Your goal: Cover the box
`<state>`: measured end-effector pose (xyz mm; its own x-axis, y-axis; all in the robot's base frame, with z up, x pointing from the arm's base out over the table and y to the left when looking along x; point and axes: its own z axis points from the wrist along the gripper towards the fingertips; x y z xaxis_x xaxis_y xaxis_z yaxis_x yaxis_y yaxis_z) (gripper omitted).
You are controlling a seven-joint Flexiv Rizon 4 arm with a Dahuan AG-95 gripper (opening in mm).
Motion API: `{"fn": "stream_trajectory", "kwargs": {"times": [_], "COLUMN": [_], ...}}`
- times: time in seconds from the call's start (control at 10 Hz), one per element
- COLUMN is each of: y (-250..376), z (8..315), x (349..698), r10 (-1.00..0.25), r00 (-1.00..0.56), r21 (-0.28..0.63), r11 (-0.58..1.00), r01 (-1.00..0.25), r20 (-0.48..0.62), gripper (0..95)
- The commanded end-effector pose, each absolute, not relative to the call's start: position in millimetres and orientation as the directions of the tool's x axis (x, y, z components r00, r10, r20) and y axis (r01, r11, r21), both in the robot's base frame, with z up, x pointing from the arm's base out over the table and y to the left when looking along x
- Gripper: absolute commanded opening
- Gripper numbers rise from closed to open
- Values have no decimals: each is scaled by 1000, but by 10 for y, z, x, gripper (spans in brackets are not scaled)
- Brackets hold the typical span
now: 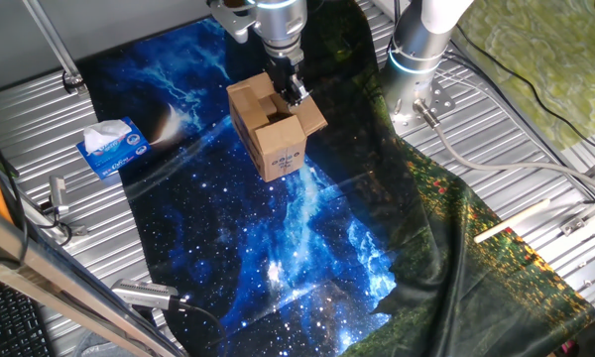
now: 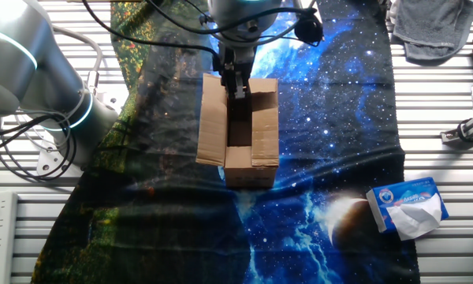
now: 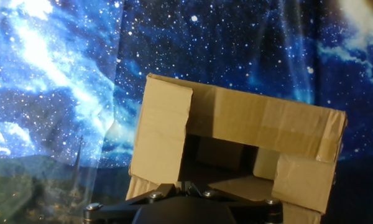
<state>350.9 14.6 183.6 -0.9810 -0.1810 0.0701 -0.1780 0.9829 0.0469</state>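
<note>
In one fixed view we see the box (image 1: pixel 275 129) standing on a starry blue cloth (image 1: pixel 278 248) that covers the middle of the ribbed metal surface (image 1: pixel 40 129). Dark print faces the camera on the side of the carton. Its top flaps are partly folded in, leaving a dark opening in the middle. The gripper (image 1: pixel 291 90) reaches down over that opening at the far side of the carton; its jaws look drawn close together, but we cannot tell whether they pinch a flap. A blue and white tissue box (image 1: pixel 113 148) lies well apart, to the left, at the cloth's edge.

In the other fixed view we look at the carton from the opposite side. One long flap leans outward on the left, another lies over the right part, and the middle stays open. The gripper (image 2: pixel 238 81) hangs at the far end of the opening, near an end flap. The tissue box (image 2: pixel 407 207) sits at lower right.

In the hand view we see the carton close below, flaps partly turned inward around a dark gap. The black fingers are visible at the bottom here.
</note>
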Motion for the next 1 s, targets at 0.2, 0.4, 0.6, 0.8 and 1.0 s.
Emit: {"fn": "stream_trajectory", "kwargs": {"times": [0.2, 0.4, 0.6, 0.8, 1.0], "y": [127, 106, 93, 93, 93], "z": [1818, 1784, 1777, 1777, 1777], "x": [3498, 3498, 3499, 3499, 3499], "r10": [-186, -188, -191, -208, -226], "r00": [-979, -979, -979, -975, -971], "r21": [33, 36, 26, 26, 21], "r11": [982, 982, 982, 978, 974], "r01": [-184, -186, -189, -207, -225], "r20": [80, 75, 78, 76, 78], "gripper": [0, 0, 0, 0, 0]}}
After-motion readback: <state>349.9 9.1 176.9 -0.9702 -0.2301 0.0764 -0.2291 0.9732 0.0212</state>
